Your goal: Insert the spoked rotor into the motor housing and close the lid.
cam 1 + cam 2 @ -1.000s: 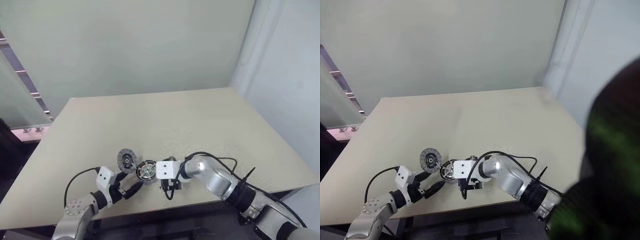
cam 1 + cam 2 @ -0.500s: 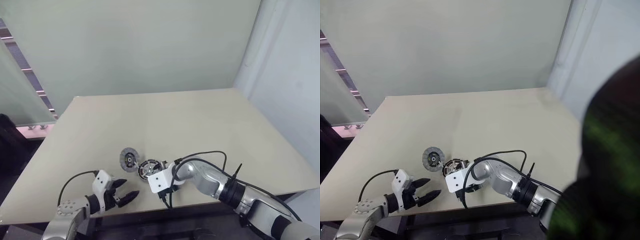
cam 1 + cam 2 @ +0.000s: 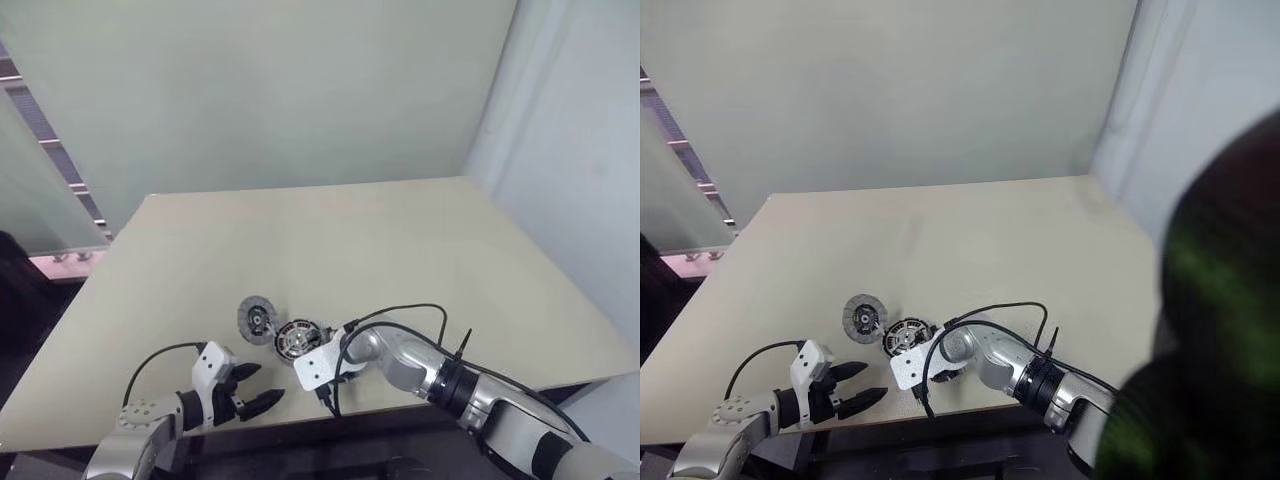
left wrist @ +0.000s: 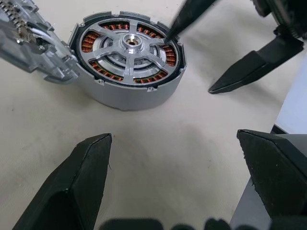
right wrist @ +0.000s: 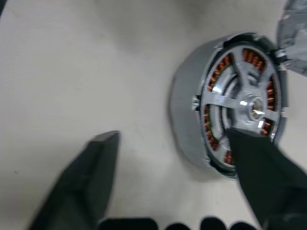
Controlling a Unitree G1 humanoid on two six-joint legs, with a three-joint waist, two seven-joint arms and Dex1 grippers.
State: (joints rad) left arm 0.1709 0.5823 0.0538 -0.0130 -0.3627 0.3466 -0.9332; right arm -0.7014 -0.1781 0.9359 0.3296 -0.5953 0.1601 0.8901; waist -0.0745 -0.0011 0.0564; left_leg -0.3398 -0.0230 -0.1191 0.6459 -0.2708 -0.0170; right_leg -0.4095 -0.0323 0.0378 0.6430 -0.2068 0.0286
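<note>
Spanning beige tabletop (image 3: 400, 240), pale green wall (image 3: 280, 90) behind

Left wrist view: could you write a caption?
Open left gripper faces the motor housing with the spoked rotor seated inside.

Bare beige tabletop (image 3: 400, 240) is lying open beyond; the right gripper (image 4: 211, 52) is crowding the copper-wound silver motor disc (image 4: 128, 57), apparently touching its face.

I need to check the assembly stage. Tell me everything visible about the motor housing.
The motor housing is a squat silver metal cylinder lying flat on the beige table, face up. Copper-brown windings show between silver spokes around a small shiny hub. One fingertip of the right gripper rests on its face; another metal part lies against its side.
</note>
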